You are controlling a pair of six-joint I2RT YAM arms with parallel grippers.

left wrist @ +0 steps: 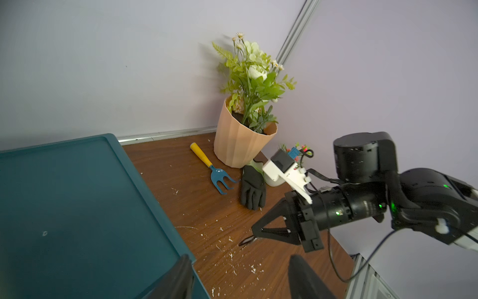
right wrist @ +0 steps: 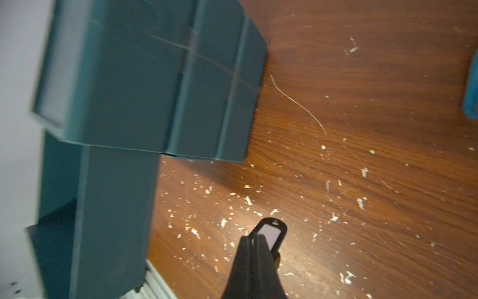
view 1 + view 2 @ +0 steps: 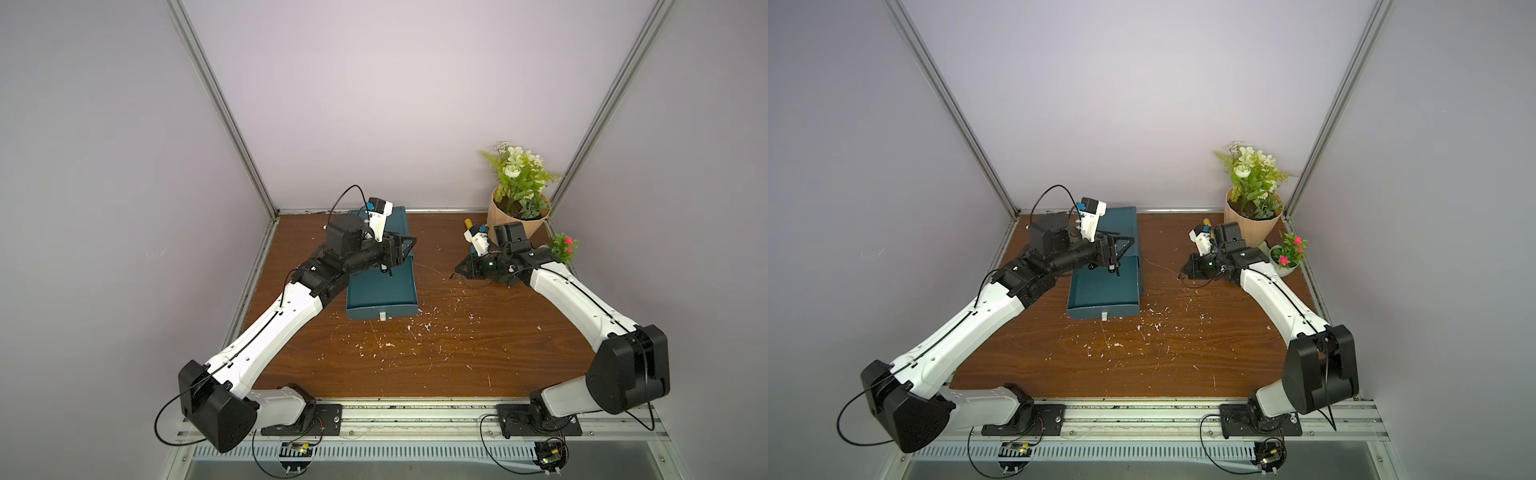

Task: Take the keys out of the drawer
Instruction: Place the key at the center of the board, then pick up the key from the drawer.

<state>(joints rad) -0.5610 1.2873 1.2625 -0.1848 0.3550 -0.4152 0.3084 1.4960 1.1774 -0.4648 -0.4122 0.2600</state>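
- Left pincer [image 1: 240, 257] is hovering over the open drawer [image 3: 382, 291], spread apart.
- Right pincer [image 2: 254, 239], at the drawer's 3 o'clock, is clamping 1 black-tagged key [image 2: 271, 233] over the desk [image 3: 457, 353].

Lab test cell: aluminium framing [image 3: 224, 108], blank walls [image 3: 395, 104], bench-mounted arms [image 3: 270, 328].

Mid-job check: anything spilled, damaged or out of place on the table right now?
Yes. White flecks litter the table in front of and beside the pulled-out drawer; they look like debris or chipped finish. A thin pale scratch runs nearby. Nothing is tipped. The right gripper has its jaws shut on a black key tag.
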